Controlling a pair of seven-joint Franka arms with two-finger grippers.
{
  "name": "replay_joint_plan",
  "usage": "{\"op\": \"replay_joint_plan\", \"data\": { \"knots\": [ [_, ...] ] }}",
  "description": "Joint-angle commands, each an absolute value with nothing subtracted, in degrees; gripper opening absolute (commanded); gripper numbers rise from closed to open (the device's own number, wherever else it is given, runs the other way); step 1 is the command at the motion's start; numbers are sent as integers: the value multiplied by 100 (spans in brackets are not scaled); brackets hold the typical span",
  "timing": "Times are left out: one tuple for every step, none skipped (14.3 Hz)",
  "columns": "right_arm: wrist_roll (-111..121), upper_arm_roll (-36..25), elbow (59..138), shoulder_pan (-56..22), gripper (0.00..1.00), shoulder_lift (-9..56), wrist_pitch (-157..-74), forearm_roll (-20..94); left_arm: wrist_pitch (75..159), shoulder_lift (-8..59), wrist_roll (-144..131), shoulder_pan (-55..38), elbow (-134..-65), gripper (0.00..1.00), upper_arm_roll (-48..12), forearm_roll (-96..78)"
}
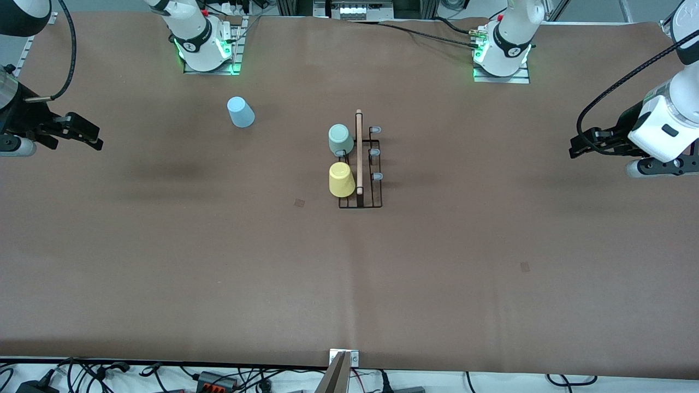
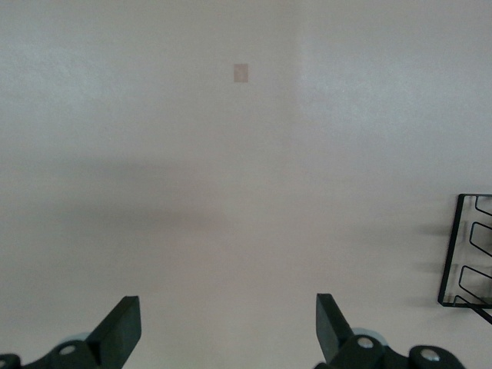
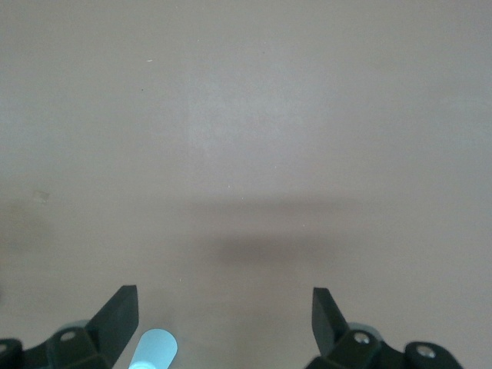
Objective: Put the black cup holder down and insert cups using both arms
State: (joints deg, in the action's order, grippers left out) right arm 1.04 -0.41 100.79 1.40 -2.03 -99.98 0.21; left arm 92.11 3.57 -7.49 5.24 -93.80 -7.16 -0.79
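The black cup holder point(image 1: 367, 164) stands at the table's middle, its wooden rod point(image 1: 359, 153) along the top. The mint green cup point(image 1: 339, 139) and the yellow cup point(image 1: 342, 179) sit upside down on its prongs on the side toward the right arm's end. Three grey-tipped prongs point(image 1: 375, 153) on the other side are bare. The light blue cup point(image 1: 240, 112) stands upside down on the table near the right arm's base. My right gripper point(image 1: 87, 134) is open and empty at its end of the table. My left gripper point(image 1: 579, 147) is open and empty at the other end.
The brown table cover point(image 1: 349, 273) is bare nearer the camera. In the left wrist view the holder's base edge point(image 2: 465, 254) shows at the picture's edge. In the right wrist view the light blue cup point(image 3: 154, 350) shows between the fingers, far below.
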Motion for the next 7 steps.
{"op": "replay_joint_plan", "data": {
  "knots": [
    [105, -35, 10090, 158, 100, -316, -9888, 35, 9088, 325, -624, 554, -9299, 100, -729, -149],
    [114, -35, 10107, 158, 100, -343, -9879, 18, 9088, 334, -624, 554, -9299, 100, -729, -149],
    [114, -35, 10107, 158, 100, -334, -9888, 18, 9088, 325, -624, 554, -9299, 100, -729, -149],
    [114, -35, 10107, 158, 100, -334, -9896, 18, 9088, 325, -624, 554, -9299, 100, -729, -149],
    [114, -35, 10107, 158, 100, -343, -9888, 18, 9088, 325, -624, 554, -9299, 100, -729, -149],
    [114, -35, 10125, 158, 100, -343, -9888, 18, 9088, 325, -624, 554, -9299, 100, -729, -149],
    [114, -35, 10116, 158, 100, -343, -9888, 18, 9088, 325, -624, 554, -9299, 100, -729, -149]
  ]
}}
